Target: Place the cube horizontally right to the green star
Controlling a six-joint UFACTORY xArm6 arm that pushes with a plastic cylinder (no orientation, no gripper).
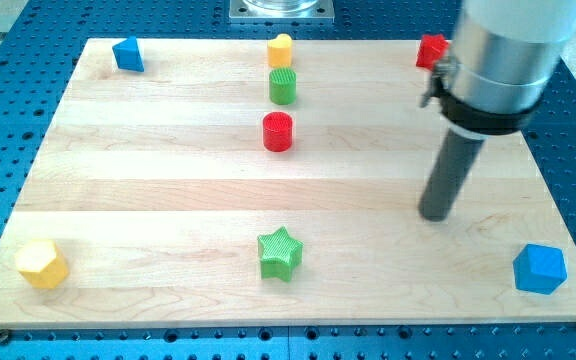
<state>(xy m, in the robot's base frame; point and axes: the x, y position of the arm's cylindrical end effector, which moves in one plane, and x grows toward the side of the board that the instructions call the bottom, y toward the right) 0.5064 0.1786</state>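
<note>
The green star (279,253) lies near the view's bottom centre of the wooden board (168,200). A blue cube (540,268) sits at the bottom right corner, far to the right of the star. My tip (435,214) is moving just over the board between them, above and to the left of the blue cube and well to the right of the star, touching neither. Another blue block (128,54) sits at the top left.
A red cylinder (278,131), a green cylinder (283,86) and a yellow block (280,49) line up at top centre. A red block (430,50) is at top right, partly behind the arm. A yellow hexagonal block (42,263) sits at bottom left.
</note>
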